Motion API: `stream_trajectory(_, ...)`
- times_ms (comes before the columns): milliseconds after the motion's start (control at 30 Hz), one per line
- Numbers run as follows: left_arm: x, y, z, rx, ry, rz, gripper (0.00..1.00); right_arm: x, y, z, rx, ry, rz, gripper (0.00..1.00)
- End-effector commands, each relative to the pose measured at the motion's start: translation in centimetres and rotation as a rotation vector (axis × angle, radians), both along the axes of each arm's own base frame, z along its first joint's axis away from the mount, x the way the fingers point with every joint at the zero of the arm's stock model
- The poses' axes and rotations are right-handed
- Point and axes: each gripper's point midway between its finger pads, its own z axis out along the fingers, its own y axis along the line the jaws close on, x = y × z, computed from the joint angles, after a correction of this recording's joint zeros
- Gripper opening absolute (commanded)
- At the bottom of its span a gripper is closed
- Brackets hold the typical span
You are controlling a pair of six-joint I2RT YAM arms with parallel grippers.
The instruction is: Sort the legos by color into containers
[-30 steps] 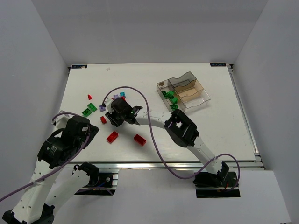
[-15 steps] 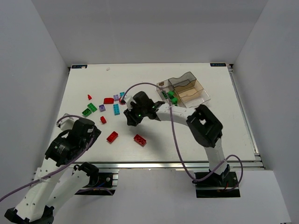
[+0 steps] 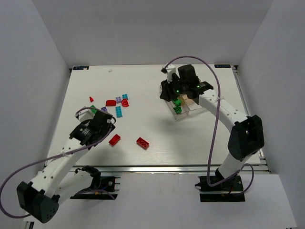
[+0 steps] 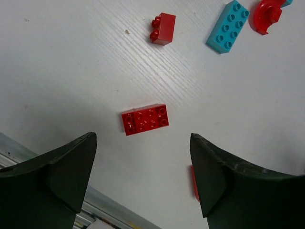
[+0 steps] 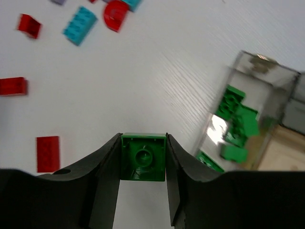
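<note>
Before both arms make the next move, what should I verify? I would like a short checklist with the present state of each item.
1. Green brick clamped in right end effector: ok.
2. Tray section nearby shows only green bricks: ok.
3. Held brick directly above that section: cannot tell.
4. Left end effector open: ok.
5. Red brick centred under left end effector, untouched: ok.
</note>
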Motion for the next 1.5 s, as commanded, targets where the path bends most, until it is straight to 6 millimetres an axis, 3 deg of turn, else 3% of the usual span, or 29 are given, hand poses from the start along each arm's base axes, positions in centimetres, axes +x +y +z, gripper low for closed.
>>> stream_trajectory(0, 2.9, 0.1, 1.8, 0.069, -0.057, -0.008, 0.89, 2.7, -5.6, -2.1, -0.12, 0.037, -0.168, 0.0)
stream_trajectory(133, 5.6, -0.3, 2.2, 0.102, -0.032, -0.059, 0.92, 5.9, -8.6, -4.0, -0.189, 0.029, -0.252, 0.0)
stream_trajectory(167, 6.1, 0.0, 1.4, 0.115, 0.006, -0.053, 0.92, 6.5, -8.8, -3.9, -0.197, 0.017, -0.255, 0.0)
stream_trajectory(367, 9.4, 0.4, 1.6, 0.087, 0.041, -0.112, 0.95, 7.8, -9.5, -6.7, -0.246, 0.046, -0.244, 0.02)
stream_trajectory(500, 10.9, 2.4, 0.8, 0.059, 0.086, -0.091, 0.95, 7.7, -9.4, -8.3, -0.255, 0.086, -0.226, 0.21)
stream_trajectory(533, 11.3, 2.7, 0.7, 0.049, 0.088, -0.095, 0.95, 7.7, -9.4, -8.6, -0.255, 0.093, -0.225, 0.36)
stream_trajectory(600, 11.5, 2.8, 0.1, 0.005, 0.101, -0.101, 0.95, 7.6, -9.4, -8.7, -0.251, 0.114, -0.212, 0.48)
stream_trajectory(633, 11.9, 3.4, -0.2, -0.01, 0.102, -0.085, 0.94, 7.6, -9.3, -8.5, -0.24, 0.12, -0.201, 0.58)
stream_trajectory(733, 12.4, 3.6, -0.6, -0.065, 0.088, -0.08, 0.93, 7.6, -9.6, -7.9, -0.221, 0.12, -0.193, 0.68)
stream_trajectory(767, 12.5, 4.1, -0.9, -0.078, 0.089, -0.065, 0.91, 7.2, -8.9, -7.7, -0.217, 0.113, -0.171, 0.69)
stream_trajectory(867, 12.9, 5.1, -1.6, -0.113, 0.098, -0.036, 0.87, 7.3, -9.5, -6.4, -0.184, 0.099, -0.152, 0.71)
stream_trajectory(900, 13.1, 5.2, -1.8, -0.127, 0.1, -0.033, 0.85, 6.8, -8.9, -5.3, -0.142, 0.091, -0.104, 0.72)
stream_trajectory(1000, 13.7, 6.7, -2.5, -0.145, 0.111, 0.007, 0.68, 5.1, -8.3, -3.3, -0.094, 0.049, 0.034, 0.73)
stream_trajectory(1067, 14.1, 7.8, -3.0, -0.155, 0.121, 0.027, 0.62, 3.3, -7.5, -2.1, -0.024, 0.028, 0.146, 0.72)
stream_trajectory(1167, 14.6, 8.7, -3.4, -0.156, 0.131, 0.023, 0.66, 1.4, -6.7, -1.2, 0.044, 0.021, 0.232, 0.73)
stream_trajectory(1200, 14.6, 9.3, -3.9, -0.155, 0.145, 0.031, 0.74, 0.9, -6.6, -1.0, 0.065, 0.023, 0.259, 0.75)
stream_trajectory(1233, 14.8, 9.3, -4.0, -0.149, 0.152, 0.01, 0.74, 0.6, -6.5, -0.9, 0.072, 0.024, 0.269, 0.8)
stream_trajectory(1300, 14.8, 10.3, -4.8, -0.142, 0.175, 0.008, 0.9, -0.1, -6.3, -1.1, 0.085, 0.038, 0.296, 0.88)
stream_trajectory(1467, 15.2, 12.0, -6.3, -0.133, 0.21, 0.013, 0.94, -0.5, -6.2, -1.4, 0.095, 0.057, 0.301, 0.89)
